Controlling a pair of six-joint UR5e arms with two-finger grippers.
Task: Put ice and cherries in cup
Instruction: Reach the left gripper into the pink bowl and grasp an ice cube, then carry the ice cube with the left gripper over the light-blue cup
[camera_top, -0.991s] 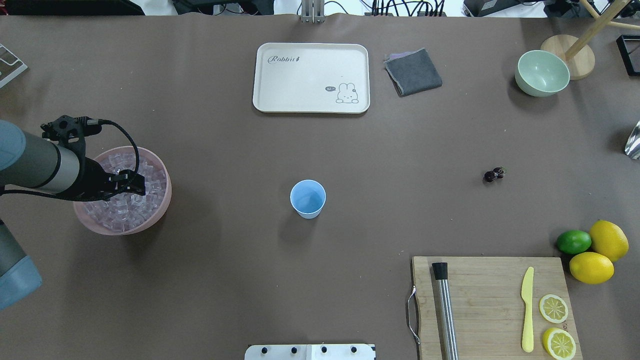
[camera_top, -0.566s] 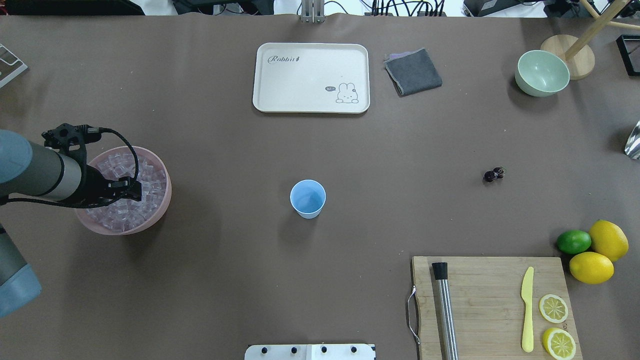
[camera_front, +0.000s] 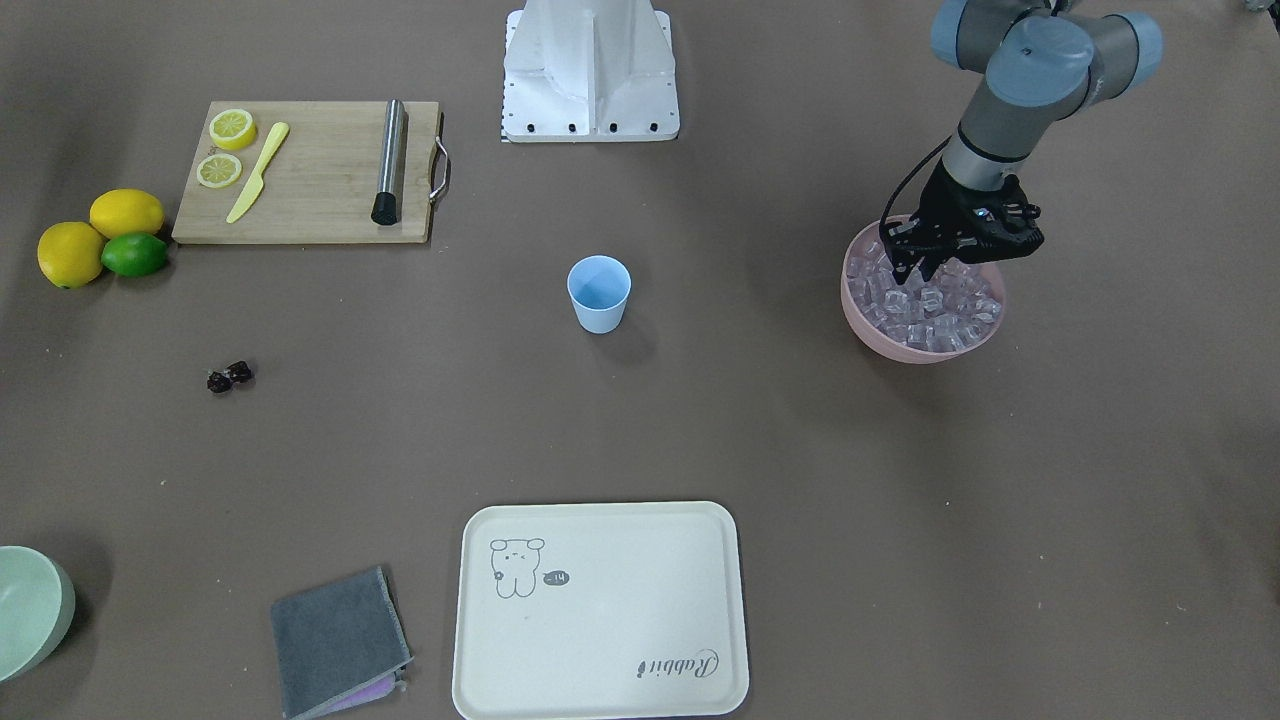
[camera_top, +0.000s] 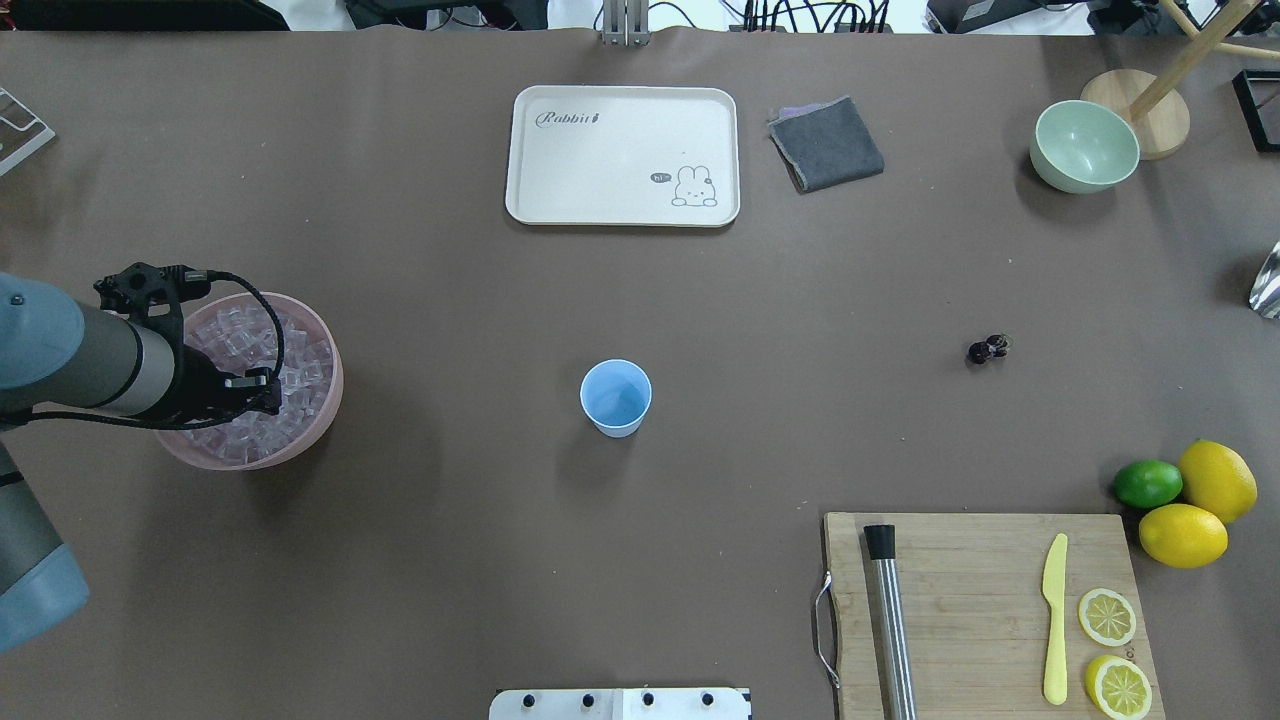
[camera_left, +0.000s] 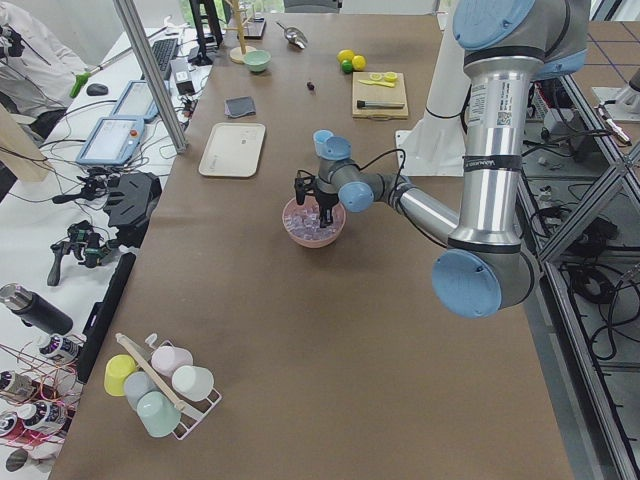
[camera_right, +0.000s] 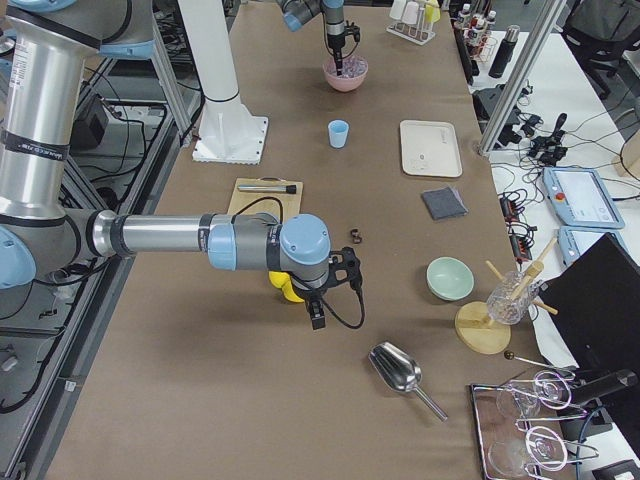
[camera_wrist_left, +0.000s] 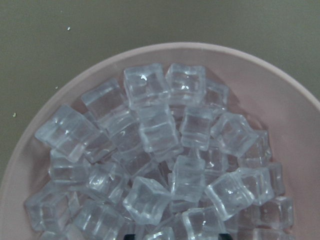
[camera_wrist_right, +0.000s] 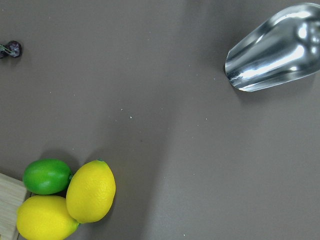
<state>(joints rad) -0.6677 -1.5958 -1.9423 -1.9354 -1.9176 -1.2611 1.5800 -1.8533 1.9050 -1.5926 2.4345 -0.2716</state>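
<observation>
the ice (camera_wrist_left: 160, 135) is a heap of small, clear, glossy cubes filling a pink bowl (camera_front: 915, 348) that stands near the left end of the table (camera_top: 450, 560), a little in from that edge. the left gripper (camera_front: 915, 270) points down into the heap. its fingers seem spread, tips among the cubes, though whether a cube sits between them is hard to tell. the cup (camera_top: 615, 397), light blue and upright, stands at the table's middle, well apart from the bowl, with bare brown table top between the two. the cherries (camera_top: 988, 349), a dark joined pair, lie toward the right end. a cream tray (camera_top: 622, 155) lies by the far edge and a cutting board (camera_top: 985, 600) by the near edge. the right gripper (camera_right: 317, 320) hangs over the right end near the lemons (camera_wrist_right: 90, 190) and lime (camera_wrist_right: 47, 176). its fingers are wide apart.
</observation>
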